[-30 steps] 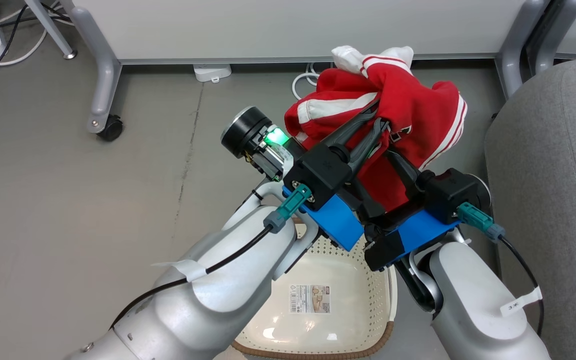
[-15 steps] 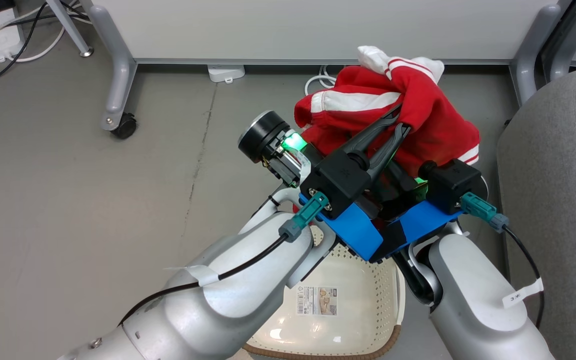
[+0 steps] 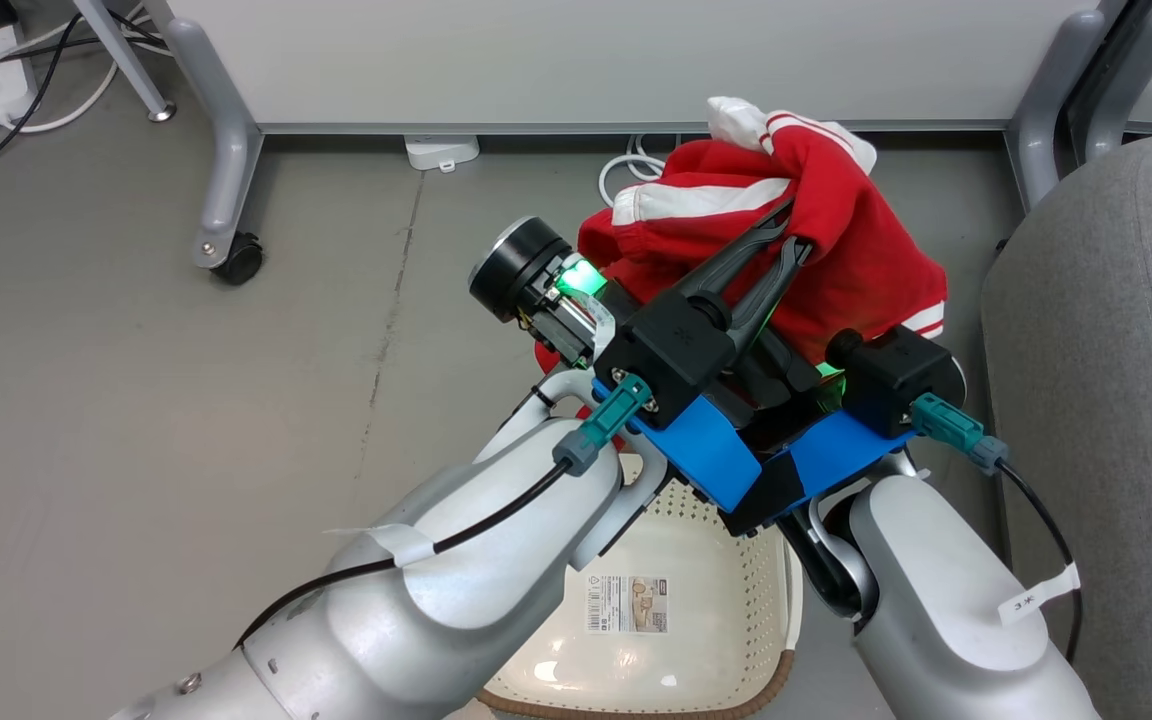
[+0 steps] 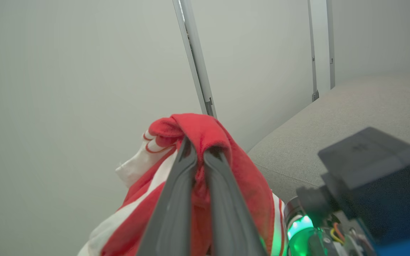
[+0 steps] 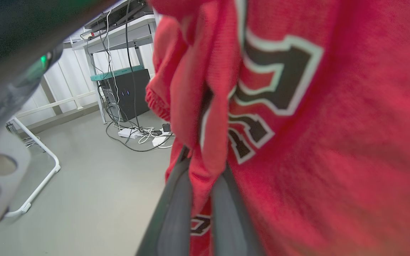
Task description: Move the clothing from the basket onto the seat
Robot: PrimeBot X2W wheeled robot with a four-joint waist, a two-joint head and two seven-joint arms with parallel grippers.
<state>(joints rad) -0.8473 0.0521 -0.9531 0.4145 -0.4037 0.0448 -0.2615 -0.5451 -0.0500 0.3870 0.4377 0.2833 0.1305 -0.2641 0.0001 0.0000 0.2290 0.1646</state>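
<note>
The left gripper (image 3: 794,228) and right gripper (image 5: 205,167) both clench the clothing (image 3: 856,260); the right one has just closed, bunching it above the basket (image 3: 736,690); the seat (image 3: 1116,350) waits beside.

One jersey (image 3: 866,250), one basket (image 3: 771,600), one seat (image 3: 1106,350)

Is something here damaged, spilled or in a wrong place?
Nothing stands out. The jersey hangs bunched, pinched by the left tool and the right tool above the basket, beside the seat; no tear shows.
</note>
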